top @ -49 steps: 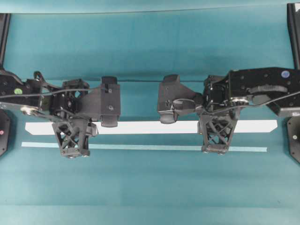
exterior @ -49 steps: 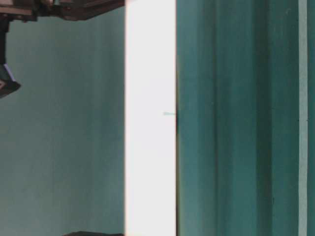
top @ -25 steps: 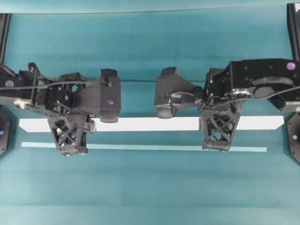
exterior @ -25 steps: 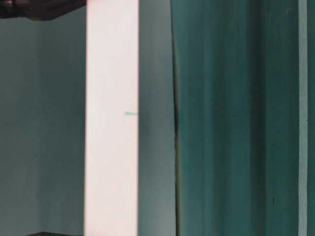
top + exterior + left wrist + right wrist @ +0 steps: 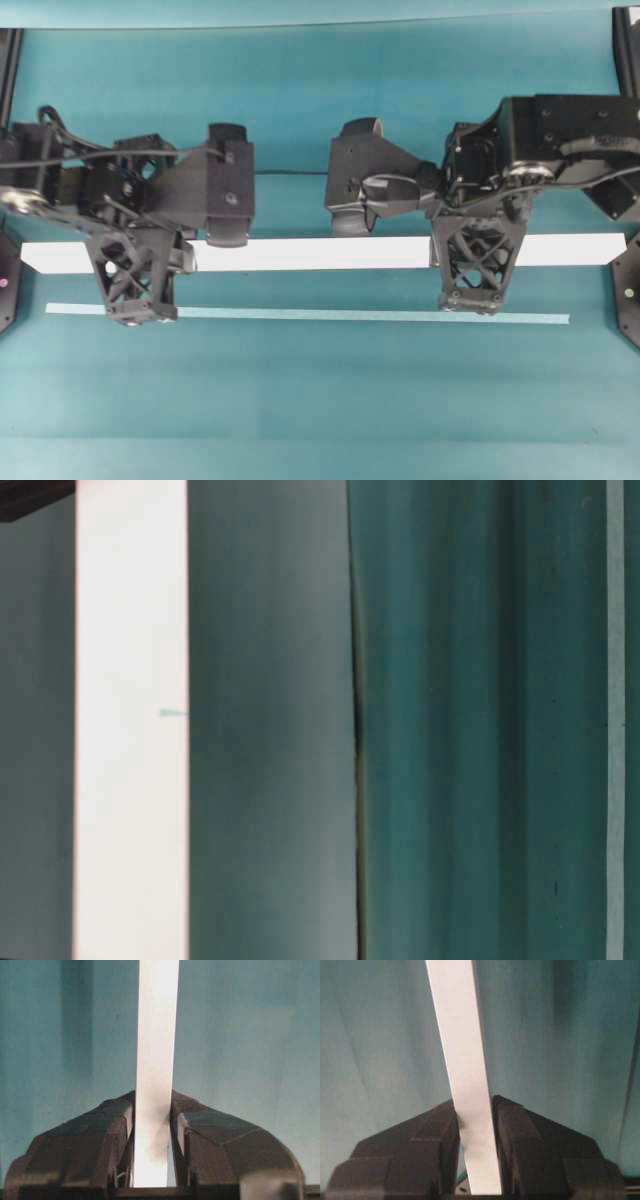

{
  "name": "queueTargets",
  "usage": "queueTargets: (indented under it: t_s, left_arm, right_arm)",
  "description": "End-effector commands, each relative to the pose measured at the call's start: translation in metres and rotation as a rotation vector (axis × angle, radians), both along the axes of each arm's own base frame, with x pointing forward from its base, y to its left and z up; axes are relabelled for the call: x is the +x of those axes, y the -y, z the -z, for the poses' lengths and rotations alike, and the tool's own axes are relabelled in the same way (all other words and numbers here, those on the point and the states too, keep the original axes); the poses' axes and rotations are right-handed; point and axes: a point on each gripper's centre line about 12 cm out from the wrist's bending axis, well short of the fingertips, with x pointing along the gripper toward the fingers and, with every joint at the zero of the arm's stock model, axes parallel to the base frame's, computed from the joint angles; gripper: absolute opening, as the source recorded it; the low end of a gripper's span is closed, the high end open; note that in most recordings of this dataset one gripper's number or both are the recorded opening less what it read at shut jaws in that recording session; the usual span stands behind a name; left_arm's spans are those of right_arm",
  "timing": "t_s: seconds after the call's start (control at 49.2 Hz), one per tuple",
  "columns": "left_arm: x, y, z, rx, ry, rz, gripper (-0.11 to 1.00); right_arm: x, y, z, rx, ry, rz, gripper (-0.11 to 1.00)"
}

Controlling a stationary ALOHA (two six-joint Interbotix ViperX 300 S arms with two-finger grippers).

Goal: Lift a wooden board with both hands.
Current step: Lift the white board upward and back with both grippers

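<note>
The wooden board (image 5: 320, 253) is a long white plank spanning nearly the whole overhead view, held level above the teal table. My left gripper (image 5: 137, 288) is shut on it near its left end, and my right gripper (image 5: 478, 278) is shut on it toward its right end. In the left wrist view the board (image 5: 156, 1050) runs straight out between the two black fingers of the gripper (image 5: 152, 1117). The right wrist view shows the board (image 5: 462, 1050) pinched the same way in that gripper (image 5: 475, 1110). In the table-level view the board (image 5: 130, 730) is a bright white band, well clear of the table edge.
A thin pale teal strip (image 5: 300, 314) lies on the cloth just in front of the board and also shows as a strip (image 5: 613, 680) in the table-level view. Black arm bases sit at the left edge (image 5: 8, 285) and the right edge (image 5: 630, 290).
Both arms have risen with the board in their grip. It looks longer and higher in the overhead view, and its white band has slid away from the table edge in the table-level view.
</note>
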Motion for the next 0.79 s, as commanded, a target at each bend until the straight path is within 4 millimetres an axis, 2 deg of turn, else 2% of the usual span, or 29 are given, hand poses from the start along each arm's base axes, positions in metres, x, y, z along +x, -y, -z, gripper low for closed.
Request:
queueTargets:
  t_s: [0.0,0.183,0.467,0.772]
  left_arm:
    - [0.000,-0.003,-0.033,0.000,0.103,-0.008,0.17]
    - [-0.003,-0.005,-0.050,0.000,0.129,-0.013,0.17]
    - [-0.005,-0.005,-0.059,0.000,0.127,-0.014,0.17]
    - [-0.005,-0.005,-0.077,0.000,0.135,-0.016,0.17]
  right_arm:
    - [0.005,0.001,-0.014,0.004,0.051,0.023,0.21]
    - [0.006,0.000,-0.024,0.005,0.060,0.025,0.21]
    - [0.007,-0.001,-0.048,0.000,0.078,0.018,0.21]
    - [0.011,-0.002,-0.059,-0.002,0.075,0.012,0.21]
